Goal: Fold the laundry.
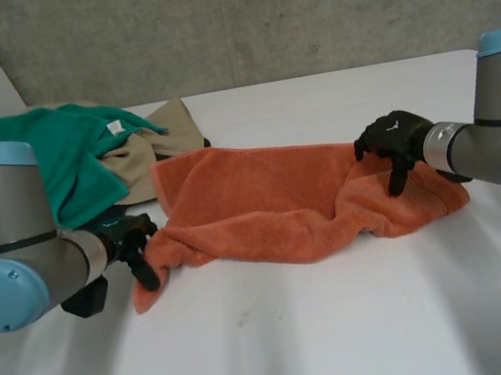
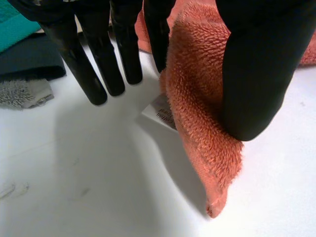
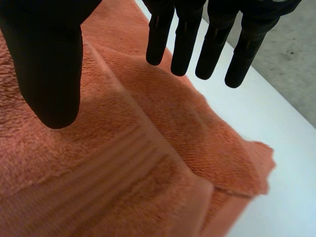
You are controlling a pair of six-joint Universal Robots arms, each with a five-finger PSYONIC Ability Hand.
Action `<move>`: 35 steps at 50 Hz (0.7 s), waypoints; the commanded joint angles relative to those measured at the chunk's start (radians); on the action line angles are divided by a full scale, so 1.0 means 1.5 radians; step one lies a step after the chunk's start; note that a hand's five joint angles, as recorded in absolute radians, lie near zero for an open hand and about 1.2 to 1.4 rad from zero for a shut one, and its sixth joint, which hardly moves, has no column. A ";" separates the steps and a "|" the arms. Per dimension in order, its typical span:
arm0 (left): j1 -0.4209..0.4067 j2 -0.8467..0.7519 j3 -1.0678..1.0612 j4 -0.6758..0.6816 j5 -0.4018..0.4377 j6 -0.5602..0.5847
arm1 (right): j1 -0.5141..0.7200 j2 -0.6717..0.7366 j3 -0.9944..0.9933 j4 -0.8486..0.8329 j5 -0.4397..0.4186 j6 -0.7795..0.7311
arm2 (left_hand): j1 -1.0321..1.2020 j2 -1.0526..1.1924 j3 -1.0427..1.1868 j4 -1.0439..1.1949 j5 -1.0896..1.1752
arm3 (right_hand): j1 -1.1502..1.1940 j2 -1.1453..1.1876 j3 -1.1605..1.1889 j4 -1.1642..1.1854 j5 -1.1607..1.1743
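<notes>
An orange towel (image 1: 263, 205) lies crumpled across the middle of the white table (image 1: 352, 334). My left hand (image 1: 130, 241) is at its near left corner. In the left wrist view that corner (image 2: 197, 113) lies between the open thumb (image 2: 252, 74) and the nearest straight finger (image 2: 158, 44), its tip trailing onto the table. A white label (image 2: 160, 111) shows at the edge. My right hand (image 1: 396, 139) hovers over the towel's right end. There its fingers (image 3: 185, 39) and thumb (image 3: 49, 59) stand spread above the folds (image 3: 148, 163), holding nothing.
A pile of laundry sits at the far left of the table: a green cloth (image 1: 71, 150) over a beige one (image 1: 156, 141). Beside my left hand lie a dark blue cloth (image 2: 29, 59) and a grey one (image 2: 24, 91). A concrete wall stands behind.
</notes>
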 commanded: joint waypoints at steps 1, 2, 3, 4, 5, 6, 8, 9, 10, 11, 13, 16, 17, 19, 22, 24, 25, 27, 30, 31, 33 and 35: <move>-0.011 -0.011 0.014 0.003 -0.030 0.016 | 0.012 0.022 -0.005 0.001 -0.003 0.003 | 0.321 0.333 0.333 0.335 0.335 | 0.103 0.104 0.103 0.101 0.098; -0.012 -0.010 0.014 0.005 -0.032 0.018 | 0.014 0.024 -0.006 0.000 -0.003 0.003 | 0.378 0.390 0.390 0.392 0.392 | 0.118 0.120 0.118 0.117 0.114; -0.014 -0.008 0.015 0.009 -0.036 0.022 | 0.015 0.026 -0.005 -0.001 -0.003 0.003 | 0.487 0.499 0.499 0.501 0.501 | 0.163 0.164 0.163 0.162 0.158; -0.014 -0.008 0.015 0.012 -0.039 0.024 | 0.016 0.027 -0.004 -0.001 -0.003 0.003 | 0.531 0.543 0.543 0.545 0.544 | 0.195 0.196 0.195 0.193 0.190; -0.015 -0.007 0.015 0.014 -0.041 0.027 | 0.016 0.027 -0.003 -0.001 -0.003 0.003 | 0.533 0.545 0.545 0.547 0.547 | 0.241 0.243 0.241 0.240 0.237; -0.015 -0.005 0.015 0.017 -0.044 0.029 | 0.016 0.026 -0.002 -0.001 -0.004 0.005 | 0.533 0.545 0.545 0.547 0.547 | 0.296 0.297 0.296 0.295 0.291; -0.016 0.000 0.015 0.022 -0.054 0.037 | 0.014 0.022 0.001 -0.002 -0.004 0.008 | 0.533 0.545 0.545 0.547 0.547 | 0.480 0.481 0.480 0.479 0.475; -0.017 0.003 0.015 0.023 -0.057 0.040 | 0.013 0.020 0.002 -0.002 -0.004 0.010 | 0.533 0.545 0.545 0.547 0.547 | 0.535 0.536 0.535 0.534 0.530; -0.017 0.006 0.015 0.025 -0.061 0.042 | 0.012 0.016 0.005 -0.002 -0.004 0.011 | 0.533 0.545 0.545 0.547 0.547 | 0.594 0.595 0.594 0.592 0.589; -0.017 0.012 0.013 0.026 -0.069 0.049 | 0.009 0.006 0.010 0.000 -0.004 0.013 | 0.533 0.545 0.545 0.547 0.547 | 0.594 0.596 0.594 0.593 0.590; -0.015 0.022 0.012 0.026 -0.075 0.058 | 0.004 -0.009 0.016 0.001 -0.003 0.014 | 0.533 0.545 0.545 0.547 0.547 | 0.594 0.596 0.594 0.593 0.590; -0.014 0.052 0.001 0.022 -0.076 0.083 | -0.015 -0.057 0.048 0.006 -0.001 0.011 | 0.533 0.545 0.545 0.547 0.547 | 0.594 0.596 0.594 0.593 0.590; -0.014 0.061 -0.004 0.021 -0.075 0.091 | -0.021 -0.073 0.062 0.008 -0.002 0.009 | 0.533 0.545 0.545 0.547 0.547 | 0.594 0.596 0.594 0.593 0.590; -0.012 0.092 -0.019 0.017 -0.068 0.127 | -0.042 -0.127 0.106 0.011 0.002 -0.004 | 0.533 0.545 0.545 0.547 0.547 | 0.594 0.596 0.594 0.593 0.590; -0.013 0.132 -0.043 0.005 -0.063 0.200 | -0.066 -0.202 0.178 0.025 0.014 -0.047 | 0.533 0.545 0.545 0.547 0.547 | 0.594 0.596 0.594 0.593 0.590; -0.013 0.152 -0.061 -0.005 -0.064 0.244 | -0.078 -0.241 0.218 0.033 0.021 -0.076 | 0.533 0.545 0.545 0.547 0.547 | 0.594 0.596 0.594 0.593 0.590; -0.013 0.163 -0.070 -0.009 -0.064 0.266 | -0.084 -0.260 0.236 0.036 0.024 -0.092 | 0.533 0.545 0.545 0.547 0.547 | 0.594 0.596 0.594 0.593 0.590; -0.013 0.196 -0.099 -0.023 -0.064 0.328 | -0.103 -0.316 0.294 0.052 0.030 -0.138 | 0.533 0.545 0.545 0.547 0.547 | 0.594 0.596 0.594 0.593 0.590; -0.015 0.242 -0.142 -0.041 -0.059 0.393 | -0.128 -0.380 0.365 0.097 0.044 -0.209 | 0.533 0.545 0.545 0.547 0.547 | 0.594 0.596 0.594 0.593 0.590; -0.015 0.253 -0.150 -0.047 -0.059 0.403 | -0.134 -0.400 0.380 0.112 0.051 -0.230 | 0.533 0.545 0.545 0.547 0.547 | 0.594 0.596 0.594 0.593 0.590; -0.014 0.295 -0.164 -0.056 -0.056 0.431 | -0.153 -0.458 0.407 0.149 0.060 -0.280 | 0.533 0.545 0.545 0.547 0.547 | 0.594 0.596 0.594 0.593 0.590; -0.015 0.328 -0.161 -0.056 -0.056 0.440 | -0.164 -0.491 0.407 0.151 0.059 -0.298 | 0.533 0.545 0.545 0.547 0.547 | 0.594 0.596 0.594 0.593 0.590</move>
